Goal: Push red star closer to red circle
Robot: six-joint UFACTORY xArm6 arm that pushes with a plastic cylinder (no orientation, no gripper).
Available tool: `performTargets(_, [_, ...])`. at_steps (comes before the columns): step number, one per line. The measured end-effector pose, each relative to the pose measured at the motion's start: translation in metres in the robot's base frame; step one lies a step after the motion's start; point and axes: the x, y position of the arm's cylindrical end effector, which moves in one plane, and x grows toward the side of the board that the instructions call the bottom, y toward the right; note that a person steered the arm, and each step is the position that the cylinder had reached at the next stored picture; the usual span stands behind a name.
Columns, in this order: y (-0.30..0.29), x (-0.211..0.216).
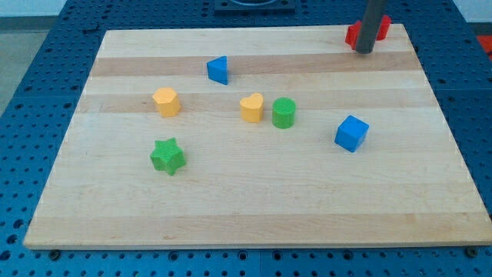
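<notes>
There is only one camera view. It looks from above and from the front side, tilted down at the tabletop (254, 200), so the far edge appears shorter than the near edge. The whole wooden board fits in the picture, with a little of the blue perforated base (31, 46) around it on all sides. The camera stands at a medium distance. The rod (370, 23) enters from the view's top right and is cut off by the frame.

So the wooden counter (254, 200) has a blue triangle (218, 69) upper middle, yellow hexagon (166, 101) left, yellow heart (251, 108) near a green cylinder (284, 113) mid-frame, blue cube (352, 133) right, green star (167, 156) lower left, and red blocks (352, 34) top right, partly hidden.
</notes>
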Motion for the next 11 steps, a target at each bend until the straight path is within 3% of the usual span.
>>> performTargets(3, [-0.054, 0.017])
performTargets(11, [-0.028, -0.023])
